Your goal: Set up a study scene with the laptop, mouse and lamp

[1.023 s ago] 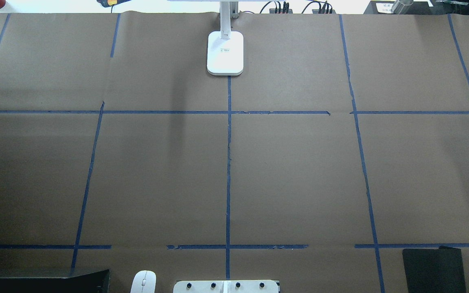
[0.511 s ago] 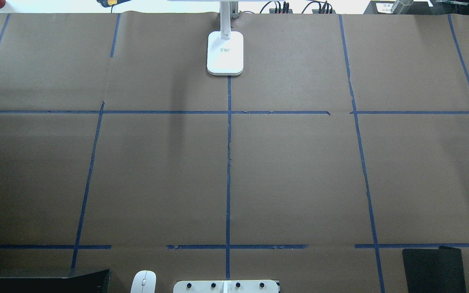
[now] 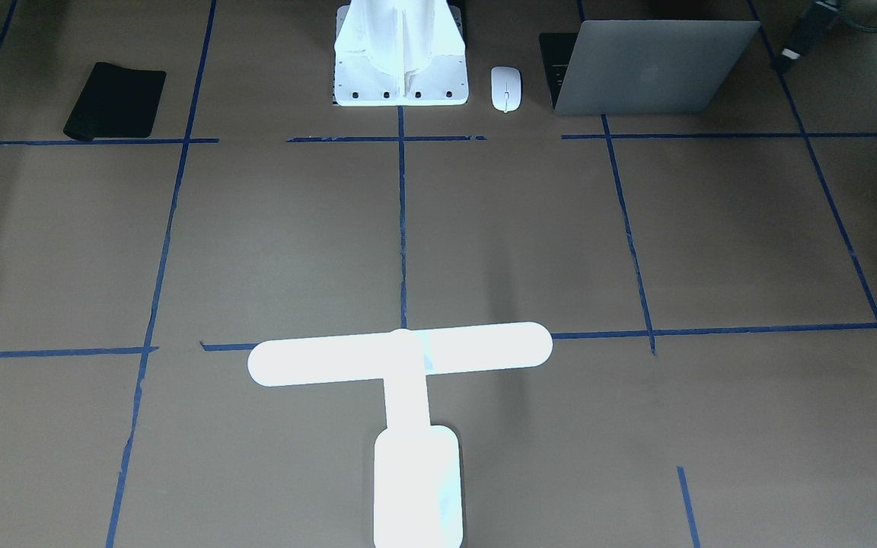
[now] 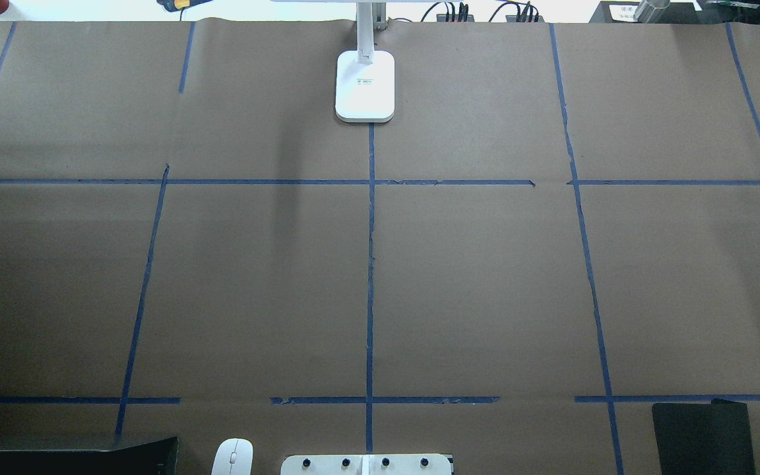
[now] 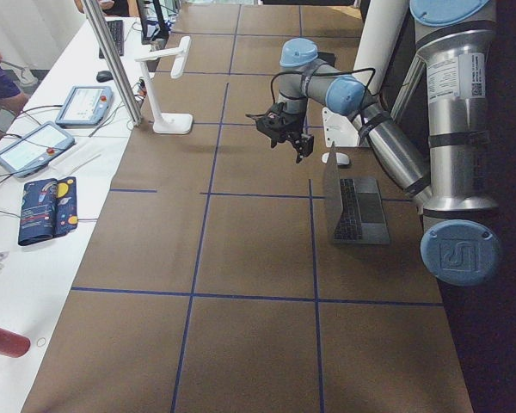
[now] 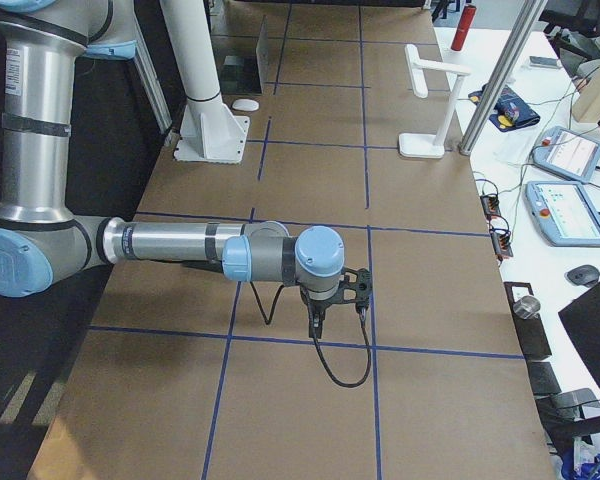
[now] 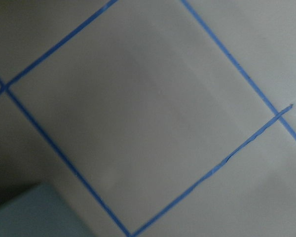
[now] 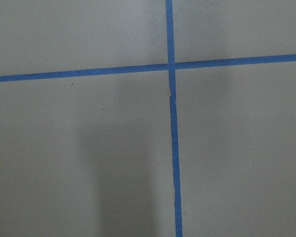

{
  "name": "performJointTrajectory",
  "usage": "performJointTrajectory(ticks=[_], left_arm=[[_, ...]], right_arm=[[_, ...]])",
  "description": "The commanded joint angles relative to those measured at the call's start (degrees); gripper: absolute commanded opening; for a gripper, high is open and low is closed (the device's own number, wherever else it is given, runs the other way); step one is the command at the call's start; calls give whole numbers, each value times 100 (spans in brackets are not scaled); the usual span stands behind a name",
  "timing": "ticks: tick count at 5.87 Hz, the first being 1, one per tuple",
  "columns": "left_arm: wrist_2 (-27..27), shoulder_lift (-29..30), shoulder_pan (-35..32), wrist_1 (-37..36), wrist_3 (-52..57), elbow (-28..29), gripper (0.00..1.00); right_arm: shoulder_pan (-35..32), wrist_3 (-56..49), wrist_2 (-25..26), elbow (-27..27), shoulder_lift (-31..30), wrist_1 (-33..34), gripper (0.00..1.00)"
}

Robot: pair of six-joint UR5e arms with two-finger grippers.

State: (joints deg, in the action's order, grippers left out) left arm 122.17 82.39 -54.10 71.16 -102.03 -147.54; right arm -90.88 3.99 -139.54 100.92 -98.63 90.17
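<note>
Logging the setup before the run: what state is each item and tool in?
laptop: open, lid raised.
mouse: right side up, untouched.
lamp: upright on its base.
black mat: unrolled on the table.
left tool: in the air, holding nothing; open.
right tool: in the air, holding nothing; open.

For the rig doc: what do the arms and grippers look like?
Both the left arm and right arm are silver tubes with light-blue joint caps and a printed label on one tube. The left gripper and right gripper are black, each with a black cable.
</note>
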Motion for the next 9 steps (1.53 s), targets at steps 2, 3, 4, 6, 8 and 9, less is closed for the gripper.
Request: performJointTrajectory(ticks=[2,3,4,6,8,9], left_arm=[[-2042,-300,2721,-111,-3297,-415,100],[-2387,-320,3425,-564,-4037,-512,100],[-2521,-311,3928,-917,-4636,-791,100],[-2618,-293,4722,-1157,-5342,-759,100],[-2751,-276,4742,-1228,-5345,-602,100],[-2751,-241,4751,-1228,-5336,-340,100]], right_arm=[[0,14,-125,129,-7,-8,100],[0,5,-352,130,-16,-8,100],[0,5,-354,112,10,-8,100],[0,5,-355,130,19,-8,100],[0,5,-346,103,19,-8,100],[0,5,-346,94,19,-8,100]])
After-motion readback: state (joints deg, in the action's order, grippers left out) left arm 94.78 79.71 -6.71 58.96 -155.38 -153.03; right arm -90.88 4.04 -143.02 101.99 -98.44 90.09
